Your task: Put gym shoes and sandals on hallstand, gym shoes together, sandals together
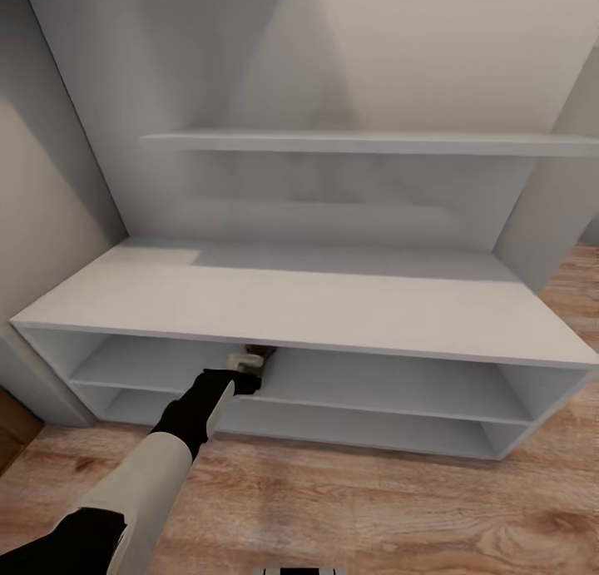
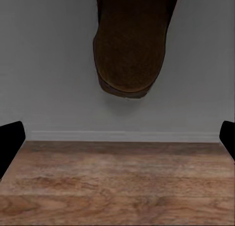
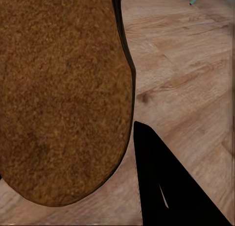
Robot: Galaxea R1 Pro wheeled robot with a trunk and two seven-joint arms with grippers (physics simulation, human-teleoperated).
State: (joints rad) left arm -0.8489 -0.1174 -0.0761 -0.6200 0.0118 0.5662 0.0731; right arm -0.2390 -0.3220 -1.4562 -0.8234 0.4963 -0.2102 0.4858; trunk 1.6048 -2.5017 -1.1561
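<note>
Right hand (image 3: 147, 152): nearest your right wrist camera, one dark finger (image 3: 166, 187) lies against the edge of a tan-brown sandal (image 3: 58, 93) above the corridor floor (image 3: 186, 79); you cannot tell whether it grips.
Left arm (image 1: 166, 450): yours reaches from near left to the hallstand (image 1: 333, 309), ending at the front edge of the upper open shelf (image 1: 399, 384).
Left hand (image 1: 247, 375): fingers spread wide, tips (image 2: 11, 142) at both edges of its wrist view, nothing between them.
Second sandal (image 2: 128, 49): lies on that grey shelf, just beyond your left hand, toe rounded toward the front edge.
Top board: bare.
</note>
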